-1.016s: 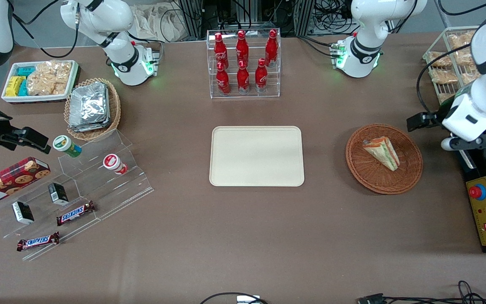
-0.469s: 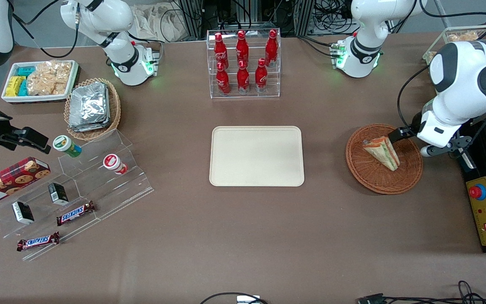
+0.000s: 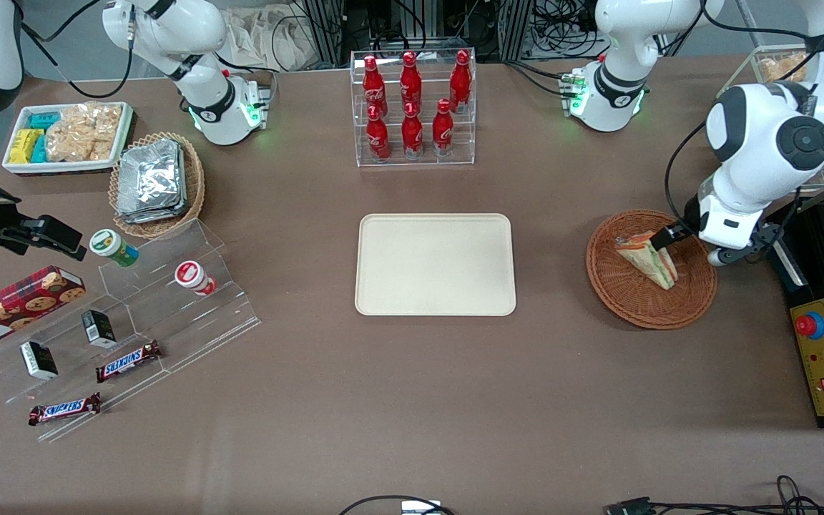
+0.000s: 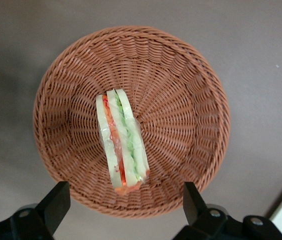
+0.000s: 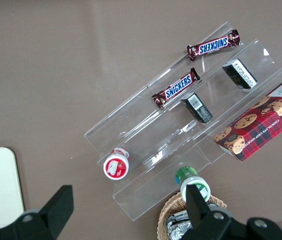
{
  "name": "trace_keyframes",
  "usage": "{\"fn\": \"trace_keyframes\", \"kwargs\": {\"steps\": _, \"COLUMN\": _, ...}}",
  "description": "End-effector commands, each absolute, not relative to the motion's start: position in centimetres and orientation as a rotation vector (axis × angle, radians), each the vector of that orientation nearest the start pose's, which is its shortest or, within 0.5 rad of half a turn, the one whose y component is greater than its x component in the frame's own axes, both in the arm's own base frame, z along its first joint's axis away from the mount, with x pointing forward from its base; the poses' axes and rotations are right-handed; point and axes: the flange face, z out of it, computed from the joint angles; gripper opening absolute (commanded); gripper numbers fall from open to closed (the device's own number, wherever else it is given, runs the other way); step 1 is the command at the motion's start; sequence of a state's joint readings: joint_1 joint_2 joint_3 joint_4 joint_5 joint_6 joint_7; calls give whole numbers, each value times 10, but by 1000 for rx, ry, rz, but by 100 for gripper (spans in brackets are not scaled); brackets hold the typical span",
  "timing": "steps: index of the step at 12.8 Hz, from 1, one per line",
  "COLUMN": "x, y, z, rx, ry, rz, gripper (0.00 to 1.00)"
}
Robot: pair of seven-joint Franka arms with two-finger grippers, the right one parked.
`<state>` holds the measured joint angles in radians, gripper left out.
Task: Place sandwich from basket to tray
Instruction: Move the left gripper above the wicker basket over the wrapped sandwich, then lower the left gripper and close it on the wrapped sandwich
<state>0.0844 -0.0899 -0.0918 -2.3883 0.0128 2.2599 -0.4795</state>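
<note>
The sandwich (image 3: 646, 257), a clear-wrapped wedge with green, orange and red layers, lies in the round brown wicker basket (image 3: 623, 300) toward the working arm's end of the table. My left gripper (image 3: 691, 247) hovers above the basket, over its edge on the working arm's side, open and empty. In the left wrist view the sandwich (image 4: 122, 145) lies in the middle of the basket (image 4: 56, 100), and the gripper (image 4: 123, 205) has one finger (image 4: 57, 199) on each side of the basket's rim, well above it. The cream tray (image 3: 435, 265) lies bare at the table's middle.
A clear rack of red bottles (image 3: 412, 107) stands farther from the camera than the tray. A control box with a red button (image 3: 823, 365) and a wire rack of snack packs (image 3: 769, 93) sit by the working arm. A foil-packet basket (image 3: 158, 184) and a clear snack shelf (image 3: 140, 315) sit toward the parked arm's end.
My left arm has come down, bringing the gripper lower over the basket beside the sandwich. The sandwich, basket and tray have not moved.
</note>
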Motion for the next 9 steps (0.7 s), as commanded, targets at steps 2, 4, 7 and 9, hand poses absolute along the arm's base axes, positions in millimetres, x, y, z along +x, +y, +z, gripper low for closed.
{"fn": "trace_keyframes", "kwargs": {"steps": 2, "x": 471, "y": 5, "z": 316, "rx": -3013, "ry": -807, "rz": -1, "gripper": 100}}
{"fn": "trace_keyframes", "kwargs": {"steps": 4, "x": 469, "y": 9, "z": 304, "rx": -3004, "ry": -848, "rz": 2, "gripper": 100}}
{"fn": "trace_keyframes", "kwargs": {"steps": 7, "x": 463, "y": 8, "z": 286, "rx": -3005, "ry": -872, "rz": -20, "gripper": 100}}
{"fn": "trace_keyframes", "kwargs": {"steps": 9, "x": 458, "y": 7, "z": 267, "rx": -3003, "ry": -900, "rz": -31, "gripper": 100}}
